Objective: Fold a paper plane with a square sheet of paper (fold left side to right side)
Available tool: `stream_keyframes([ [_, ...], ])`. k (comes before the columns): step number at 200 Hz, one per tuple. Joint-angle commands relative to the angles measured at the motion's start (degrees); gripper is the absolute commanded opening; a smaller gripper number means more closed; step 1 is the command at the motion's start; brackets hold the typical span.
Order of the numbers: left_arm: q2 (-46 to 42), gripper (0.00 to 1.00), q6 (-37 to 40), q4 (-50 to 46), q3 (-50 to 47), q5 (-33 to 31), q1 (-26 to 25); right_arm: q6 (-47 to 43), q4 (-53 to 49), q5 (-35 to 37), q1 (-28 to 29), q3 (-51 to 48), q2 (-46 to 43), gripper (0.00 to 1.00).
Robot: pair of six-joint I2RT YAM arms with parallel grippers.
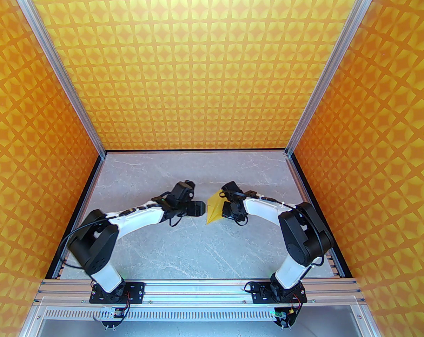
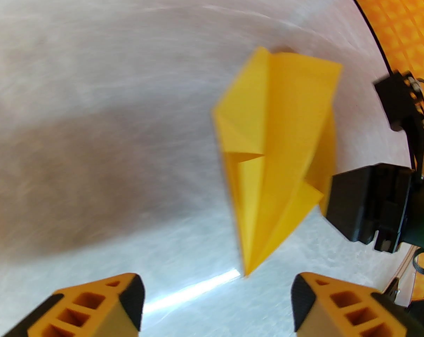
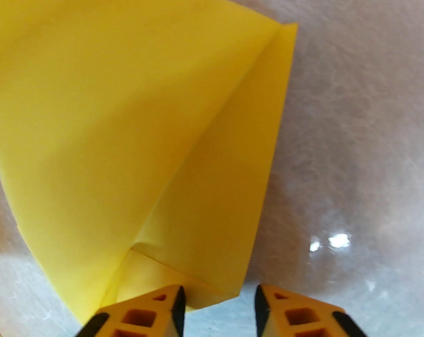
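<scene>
The paper plane (image 1: 213,210) is a plain yellow folded dart on the grey table, its point toward the near edge and its right side raised off the surface. My left gripper (image 1: 202,209) sits just left of it. In the left wrist view the left gripper (image 2: 217,304) is open, and the plane (image 2: 275,146) lies ahead of the fingertips, not between them. My right gripper (image 1: 224,207) is at the plane's right edge. In the right wrist view its jaws (image 3: 219,311) stand apart, with a corner of the plane (image 3: 127,135) reaching into the gap beside the left finger (image 3: 173,311).
The marbled grey table (image 1: 198,251) is walled by orange star-patterned panels (image 1: 212,65) at the back and both sides. Both arms arch in from the near rail (image 1: 198,288). The right arm's black wrist (image 2: 370,202) stands close to the plane's right side.
</scene>
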Motion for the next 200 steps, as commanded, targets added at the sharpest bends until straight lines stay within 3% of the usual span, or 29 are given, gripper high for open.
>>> stream_keyframes([
  [1,3.42,0.6,3.54,1.04,3.44,3.09,-1.03,0.55,5.77,-2.68,-0.88,-1.91,-2.06,0.33],
  [43,8.9,0.58,5.22,0.37,7.82,3.09,-1.23,-0.8,10.79,-6.24,-2.55,-4.15,-1.9,0.24],
  [124,16.43,0.56,6.08,-0.19,13.31,4.76,-1.37,-1.62,11.5,-7.91,-3.2,-3.69,0.14,0.24],
  [200,16.22,0.45,6.13,2.89,12.73,7.0,-3.23,-1.75,11.13,-8.14,-3.72,-3.44,0.81,0.23],
])
